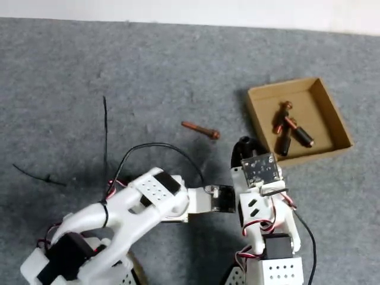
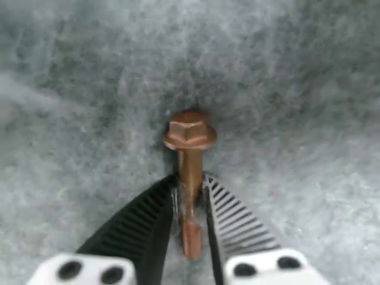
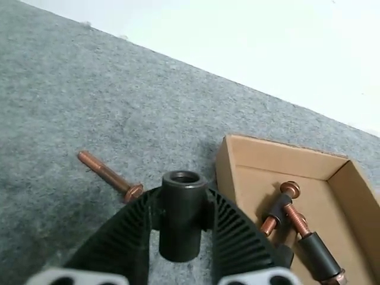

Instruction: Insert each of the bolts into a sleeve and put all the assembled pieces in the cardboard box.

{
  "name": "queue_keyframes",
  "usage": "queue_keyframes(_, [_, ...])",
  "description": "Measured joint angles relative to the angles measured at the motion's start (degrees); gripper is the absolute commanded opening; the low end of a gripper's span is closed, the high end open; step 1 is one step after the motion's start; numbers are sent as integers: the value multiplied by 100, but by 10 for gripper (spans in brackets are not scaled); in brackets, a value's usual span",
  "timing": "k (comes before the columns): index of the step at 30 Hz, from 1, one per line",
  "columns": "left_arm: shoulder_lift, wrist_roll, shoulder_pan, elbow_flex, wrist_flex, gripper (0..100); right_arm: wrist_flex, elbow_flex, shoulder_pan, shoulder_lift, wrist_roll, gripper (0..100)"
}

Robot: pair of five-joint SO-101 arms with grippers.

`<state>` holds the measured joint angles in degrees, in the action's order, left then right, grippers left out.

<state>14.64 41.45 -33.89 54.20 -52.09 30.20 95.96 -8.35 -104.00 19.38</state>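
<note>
Two claws, both full — my left claw (image 2: pixel 190 179) pinches a bolt (image 2: pixel 189 134) by its shank, my right claw (image 3: pixel 181 193) clamps a black sleeve (image 3: pixel 180 221). Just past the sleeve, a loose bolt (image 3: pixel 110 176) lies on grey carpet (image 3: pixel 89 89); farther off, the cardboard box (image 3: pixel 279 155) holds assembled pieces (image 3: pixel 314 252).

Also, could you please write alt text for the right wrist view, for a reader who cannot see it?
The right arm's black ribbed fingers grip a black sleeve, its open end showing, above grey carpet. A loose copper bolt lies on the carpet beyond, and an open cardboard box nearby holds bolts already pushed into sleeves.
</note>
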Motion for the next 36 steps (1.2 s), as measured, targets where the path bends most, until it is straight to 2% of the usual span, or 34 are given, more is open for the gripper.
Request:
queue_keyframes(3, [580, -334, 9, 246, 26, 5, 0, 0, -9, 0, -9, 5])
queue_keyframes(9, [2567, -1002, 185, 1160, 114, 5, 0, 0, -44, 0, -9, 5])
queue_keyframes(17, [5116, -2198, 1389, 2286, 1046, 5, 0, 0, -44, 0, -9, 5])
queue_keyframes(21, [5969, -2664, 1609, 2840, 1609, 7, 0, 0, -44, 0, -9, 5])
queue_keyframes(24, [6488, -2892, 1591, 3209, 1996, 7, 0, 0, -44, 0, -9, 5])
queue_keyframes(29, [7341, -3024, 1846, 3666, 2426, 6, 35, 0, -484, 0, -9, 7])
queue_keyframes(36, [8624, -3051, 2295, 4141, 2558, 7, 53, 0, -826, 0, -9, 7])
